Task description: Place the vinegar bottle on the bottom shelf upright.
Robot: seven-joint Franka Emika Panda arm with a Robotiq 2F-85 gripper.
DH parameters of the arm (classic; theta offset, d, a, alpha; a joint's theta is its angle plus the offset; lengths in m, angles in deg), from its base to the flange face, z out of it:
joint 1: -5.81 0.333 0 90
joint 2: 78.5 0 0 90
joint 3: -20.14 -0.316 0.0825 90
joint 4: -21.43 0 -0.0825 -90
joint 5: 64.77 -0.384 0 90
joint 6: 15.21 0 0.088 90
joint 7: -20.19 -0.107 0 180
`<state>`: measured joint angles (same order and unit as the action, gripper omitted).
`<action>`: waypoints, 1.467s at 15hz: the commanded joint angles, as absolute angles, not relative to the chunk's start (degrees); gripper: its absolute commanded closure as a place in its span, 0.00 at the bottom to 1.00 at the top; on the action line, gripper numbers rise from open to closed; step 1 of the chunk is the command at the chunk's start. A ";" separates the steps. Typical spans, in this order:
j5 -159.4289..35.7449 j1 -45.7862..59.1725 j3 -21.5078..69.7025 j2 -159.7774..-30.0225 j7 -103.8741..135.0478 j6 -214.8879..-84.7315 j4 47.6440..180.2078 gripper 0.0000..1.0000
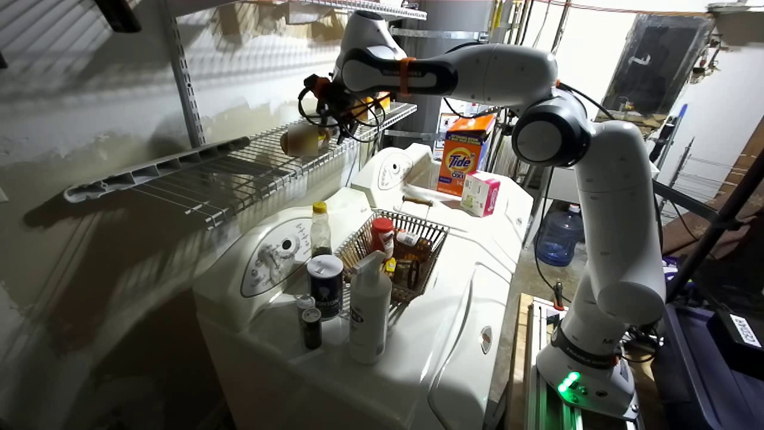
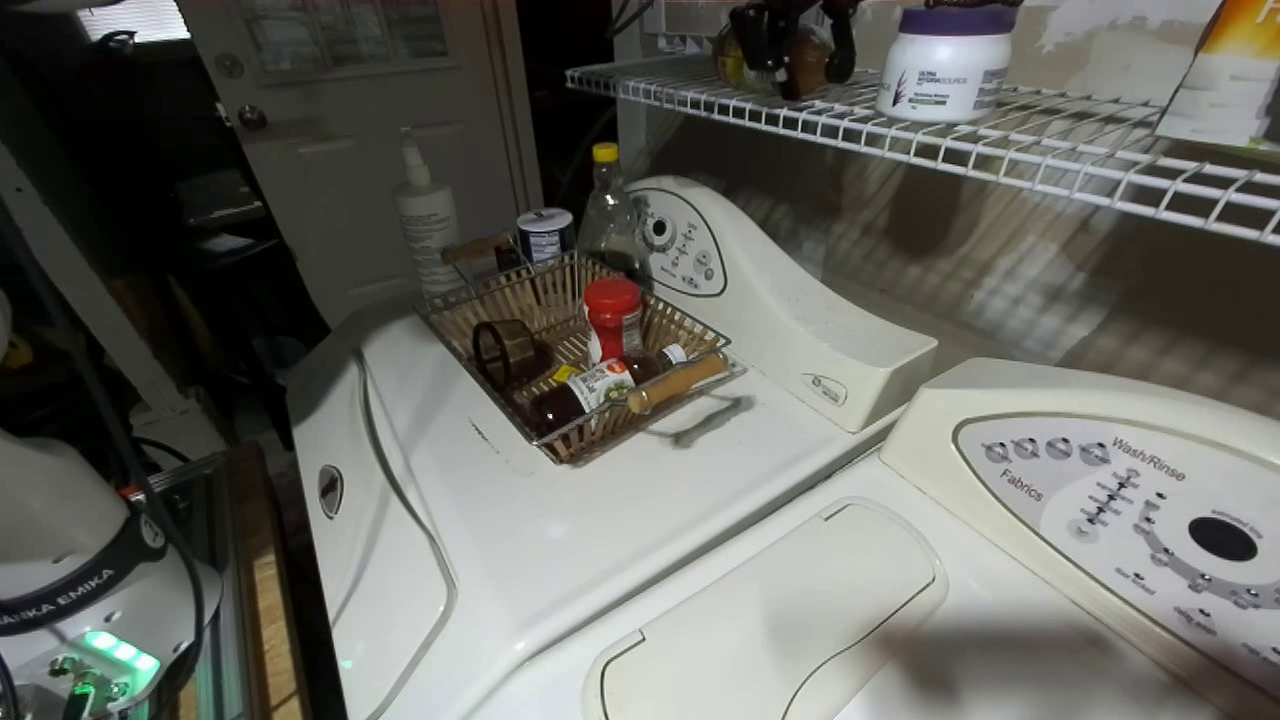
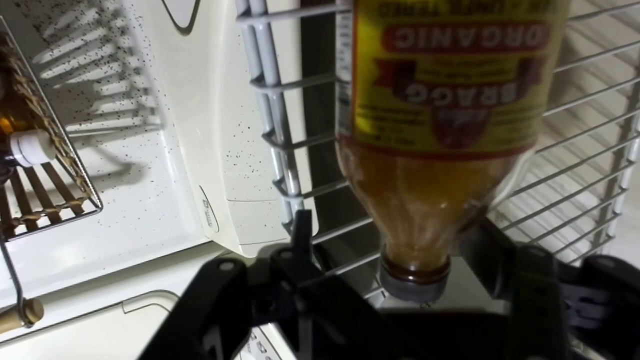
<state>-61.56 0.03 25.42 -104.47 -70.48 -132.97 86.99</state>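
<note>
I have the jaws spread wide over the shelf [image 1: 256,170], one on each side of the bottle's [image 3: 450,90] neck; wires show in the gap on one side, so I have hold of nothing. Whether the opposite jaw touches the neck I cannot tell. The bottle lies on its side on the shelf, in from the raised front edge, and beyond that edge my wrist view drops to a white console [image 3: 240,165]. In an exterior view a white tub [image 2: 945,75] stands near the jaws. A long ribbed bar [image 1: 158,170] runs along the shelf's wall side.

The bottle is clear and smooth, tapering to a dark cap, with amber liquid behind a yellow label. Below, the glossy surface [image 2: 520,540] carries a wire-framed basket [image 2: 540,300] of slats; in it are a red shaker [image 2: 612,310], a brown cup [image 2: 530,362] and a dark bottle [image 2: 585,392] on its side.
</note>
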 commanded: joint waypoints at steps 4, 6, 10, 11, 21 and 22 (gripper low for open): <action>-63.03 0.00 24.90 -105.69 -73.19 -132.36 84.96 0.35; -62.85 0.09 24.92 -105.82 -74.00 -132.31 84.84 0.58; -62.51 0.21 25.06 -105.97 -75.33 -132.29 84.54 0.78; -62.43 0.26 25.14 -105.99 -75.68 -132.23 84.43 0.80; -56.41 4.57 26.29 -104.73 -82.56 -134.19 84.40 0.84; -54.73 5.26 26.56 -104.74 -82.64 -134.61 83.98 0.84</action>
<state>-58.39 2.94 25.58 -104.64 -79.97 -133.30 86.21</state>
